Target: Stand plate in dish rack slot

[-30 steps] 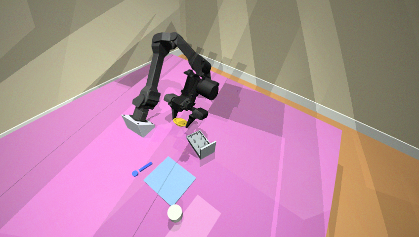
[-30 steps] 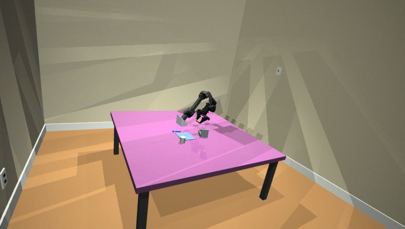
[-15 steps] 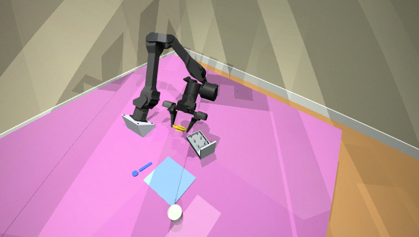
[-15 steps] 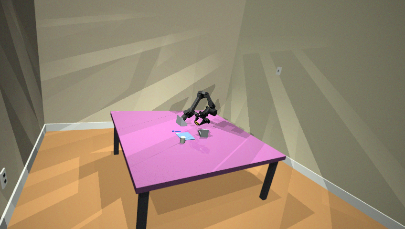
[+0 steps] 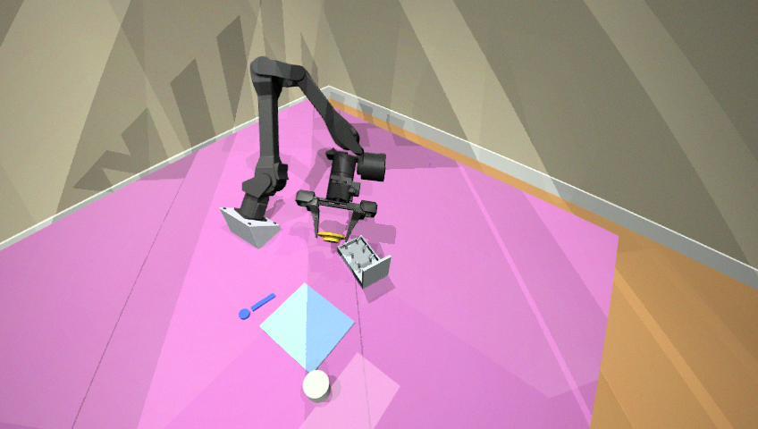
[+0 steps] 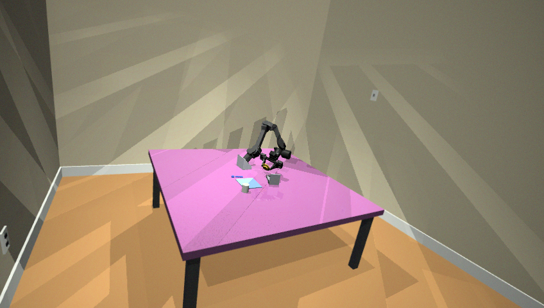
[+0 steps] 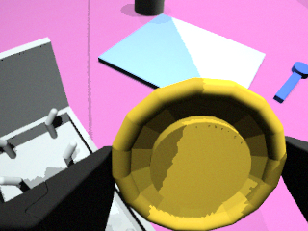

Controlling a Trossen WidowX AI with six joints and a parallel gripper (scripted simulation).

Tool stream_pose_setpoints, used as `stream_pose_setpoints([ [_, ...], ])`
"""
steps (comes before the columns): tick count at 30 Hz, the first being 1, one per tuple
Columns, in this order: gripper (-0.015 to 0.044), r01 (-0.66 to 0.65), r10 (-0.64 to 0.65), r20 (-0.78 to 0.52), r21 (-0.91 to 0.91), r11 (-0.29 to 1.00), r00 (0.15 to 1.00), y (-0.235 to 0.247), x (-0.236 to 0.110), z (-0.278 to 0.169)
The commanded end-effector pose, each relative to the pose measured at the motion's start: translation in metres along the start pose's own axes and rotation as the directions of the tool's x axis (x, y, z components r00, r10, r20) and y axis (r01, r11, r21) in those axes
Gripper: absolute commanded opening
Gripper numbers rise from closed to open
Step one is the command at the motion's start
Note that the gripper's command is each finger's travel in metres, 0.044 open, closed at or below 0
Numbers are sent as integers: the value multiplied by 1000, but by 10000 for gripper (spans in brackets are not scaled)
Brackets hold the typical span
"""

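My gripper (image 5: pixel 332 235) (image 6: pixel 265 166) (image 7: pixel 195 152) is shut on the yellow plate (image 5: pixel 331 237) (image 6: pixel 264 166) (image 7: pixel 199 164), gripping it by opposite rim edges. The plate is held tipped up steeply, nearly on edge, a little above the pink table (image 5: pixel 478 276) (image 6: pixel 213 213). The grey dish rack (image 5: pixel 363 258) (image 6: pixel 273 178) (image 7: pixel 38 148), with short upright pegs, stands just in front and to the right of the plate in the top view. In the wrist view the rack is at the left, partly behind my left finger.
A light blue mat (image 5: pixel 307 325) (image 6: pixel 248 182) (image 7: pixel 183 52) lies in front of the rack. A blue spoon (image 5: pixel 256 307) (image 6: pixel 237 176) (image 7: pixel 291 81) lies to its left. A white cup (image 5: pixel 315 384) (image 6: pixel 245 187) stands at the mat's near corner. The arm's base (image 5: pixel 249 225) is to the left of the plate.
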State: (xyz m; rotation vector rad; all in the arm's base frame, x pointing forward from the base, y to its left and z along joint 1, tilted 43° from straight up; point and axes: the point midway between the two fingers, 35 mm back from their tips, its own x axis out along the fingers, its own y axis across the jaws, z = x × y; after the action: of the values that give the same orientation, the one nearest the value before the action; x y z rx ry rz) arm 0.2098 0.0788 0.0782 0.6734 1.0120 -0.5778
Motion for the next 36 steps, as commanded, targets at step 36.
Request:
stream_pose_setpoints([
  [36, 0, -537, 560, 464, -197, 821, 686, 15, -40, -20],
])
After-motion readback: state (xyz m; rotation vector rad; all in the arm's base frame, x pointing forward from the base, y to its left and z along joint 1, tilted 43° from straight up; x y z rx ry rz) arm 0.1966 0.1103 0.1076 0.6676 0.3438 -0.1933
